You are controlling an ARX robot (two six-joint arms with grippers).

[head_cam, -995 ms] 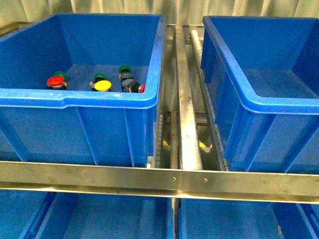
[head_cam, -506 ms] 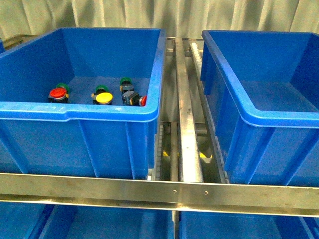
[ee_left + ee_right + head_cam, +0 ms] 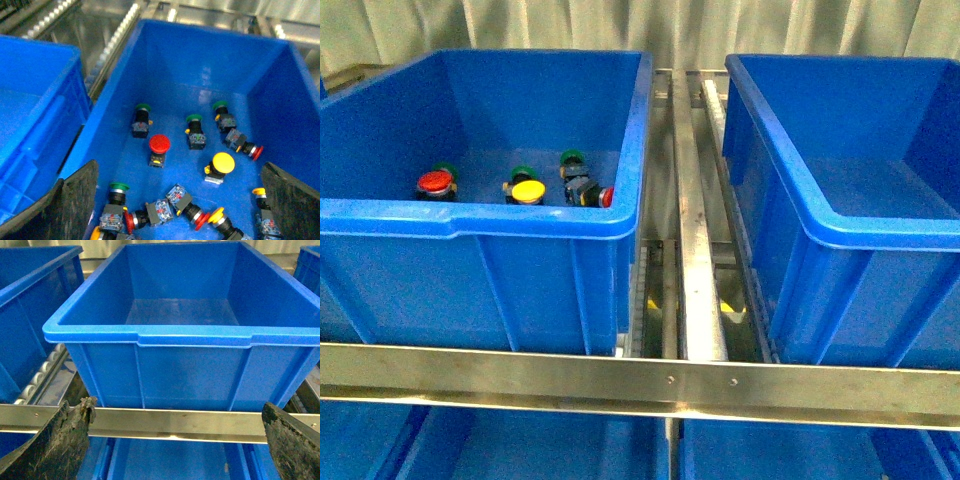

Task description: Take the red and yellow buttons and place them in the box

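The red and yellow buttons lie in the left blue crate (image 3: 480, 215) among green-capped ones. The front view shows a red cap (image 3: 435, 182), a yellow cap (image 3: 528, 191) and a small red one (image 3: 606, 197). My left gripper (image 3: 179, 167) hangs open above that crate's floor. Between and below its fingers (image 3: 75, 205) are an upright red button (image 3: 159, 144), a yellow button (image 3: 223, 163) and several red and yellow ones lying on their sides (image 3: 201, 219). My right gripper (image 3: 178, 410) is open in front of the empty blue box (image 3: 190, 335). Neither arm shows in the front view.
A steel rail (image 3: 670, 380) crosses in front of both crates, and a roller track (image 3: 695, 220) runs between them. More blue crates (image 3: 520, 450) sit below the rail. Green buttons (image 3: 143, 107) lie among the others. A neighbouring blue crate (image 3: 30, 100) stands beside the button crate.
The whole scene has slid a little downward in the front view. The buttons keep their places in the left crate.
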